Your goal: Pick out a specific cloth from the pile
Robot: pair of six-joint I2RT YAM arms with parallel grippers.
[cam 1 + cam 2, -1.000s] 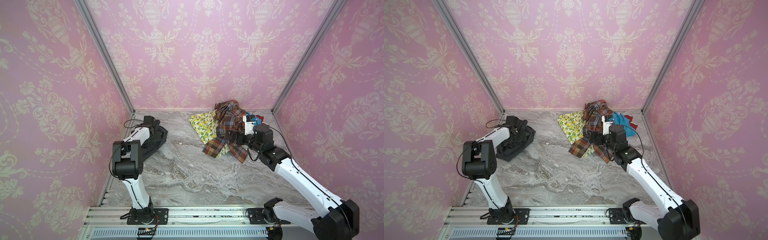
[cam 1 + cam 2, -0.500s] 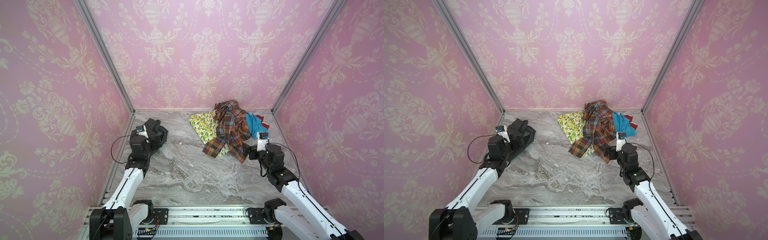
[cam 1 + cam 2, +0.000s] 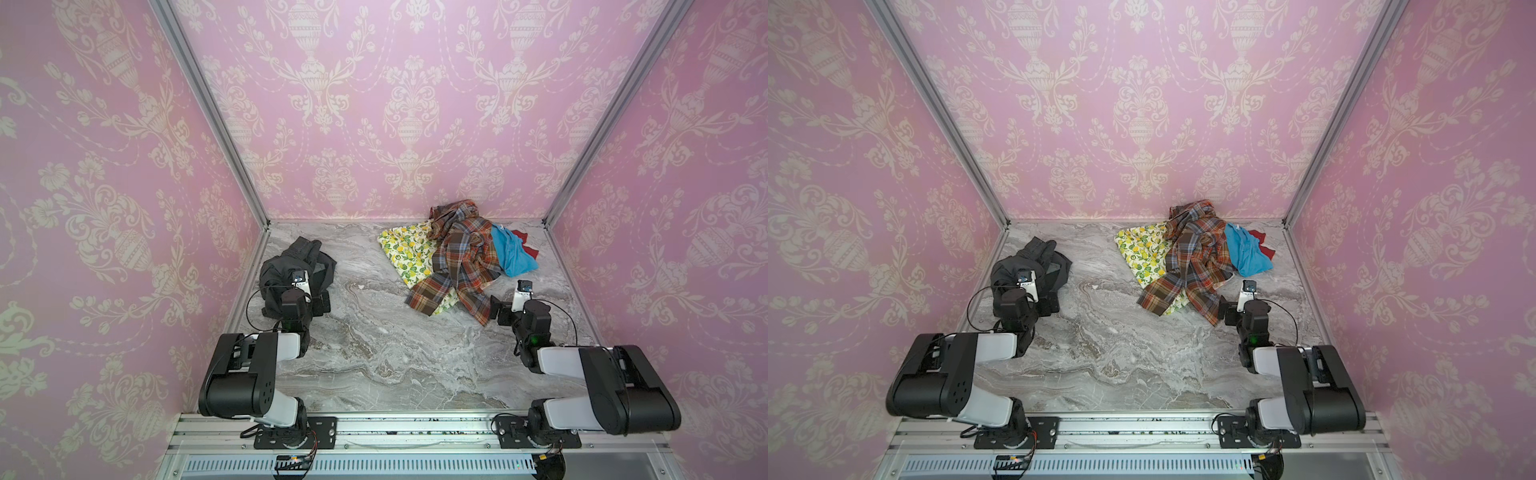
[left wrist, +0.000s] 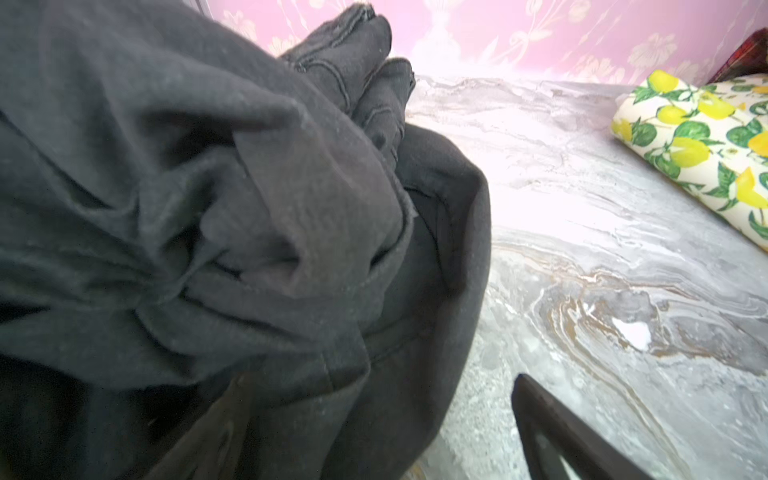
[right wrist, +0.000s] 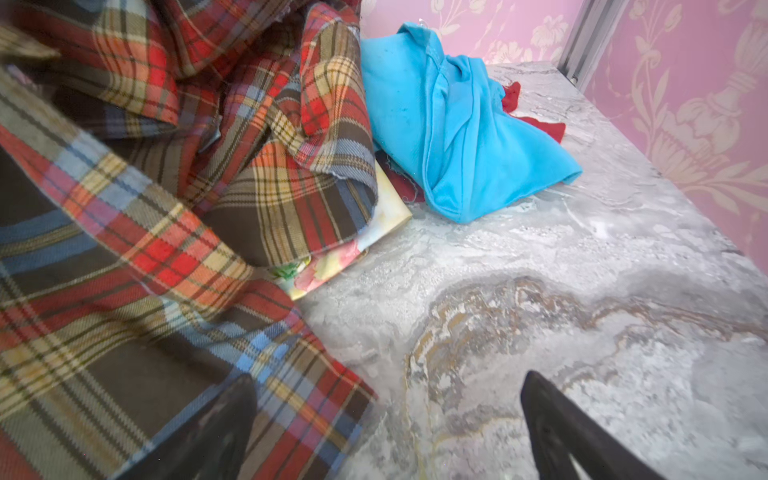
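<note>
**A:** How many garments?

**B:** Five. One dark cloth (image 3: 296, 264) lies bunched alone by the left wall, well apart from the pile (image 3: 453, 286) at the back right. The pile holds four. A plaid shirt (image 3: 461, 249) is on top, with a lemon cloth (image 3: 405, 253) under it. A blue cloth (image 3: 511, 259) sits beside the shirt, over a red cloth (image 3: 528, 250).

**A:** And the arms?

**B:** Two. The left gripper (image 3: 321, 301) sits at the dark cloth's near edge. The right gripper (image 3: 495, 309) is just beside the shirt's near hem.

**A:** Fingers?

**B:** The right fingers (image 5: 216, 424) are spread wide, one over the plaid hem and one over bare table, gripping nothing. On the left one finger (image 4: 532, 399) shows clear of the fabric. The other shows dark against the folds. That gripper is wide too and holds nothing.

**A:** What do the wrist views add?

**B:** Stitched seams on the dark cloth, the lemon cloth's corner poking out under the shirt, and red under the blue. The top views show both heaps together.

**A:** Room to move?

**B:** The table (image 3: 395, 357) is bare between the heaps and across the front. Three walls (image 3: 374, 104) close in the back and both sides.
</note>
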